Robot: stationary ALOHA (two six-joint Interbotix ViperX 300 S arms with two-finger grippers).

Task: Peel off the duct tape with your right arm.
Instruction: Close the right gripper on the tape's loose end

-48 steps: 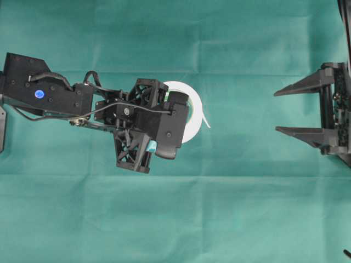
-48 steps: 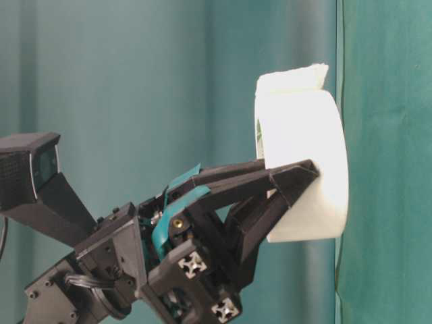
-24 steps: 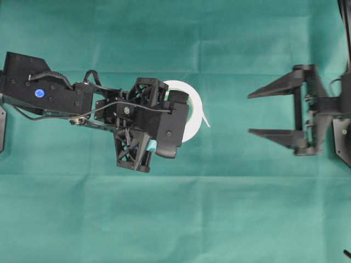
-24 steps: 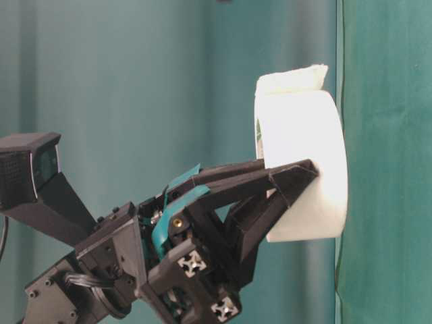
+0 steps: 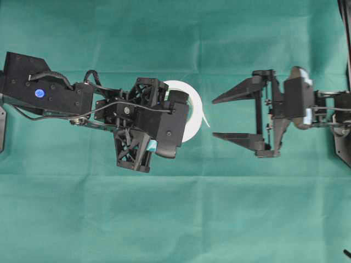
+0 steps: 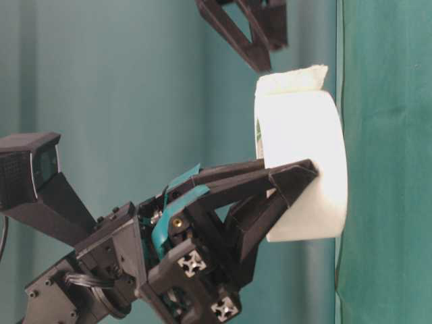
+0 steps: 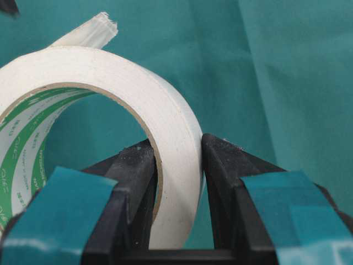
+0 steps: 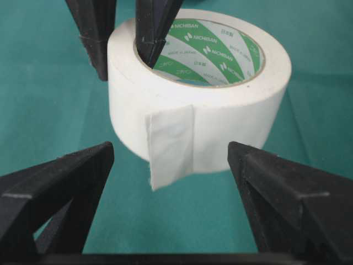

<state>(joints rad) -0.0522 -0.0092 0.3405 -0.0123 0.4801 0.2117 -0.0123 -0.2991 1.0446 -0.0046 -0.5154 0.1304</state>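
Observation:
The duct tape, a white roll with a green-printed core, is held up above the green cloth. My left gripper is shut on the roll's wall, one finger inside the core and one outside. The tape's loose end hangs off the roll's side and faces the right arm. My right gripper is open wide, just right of the roll, its two pointed fingers either side of the loose end and a short way off it. In the table-level view the right fingertips show just above the roll.
Green cloth covers the whole table, with faint crease lines. The left arm's body and its cables stretch in from the left edge. The right arm's wrist housing lies at the right.
My right arm has moved left toward the roll, jaws still open, and now enters the table-level view. The left gripper and the roll have not moved.

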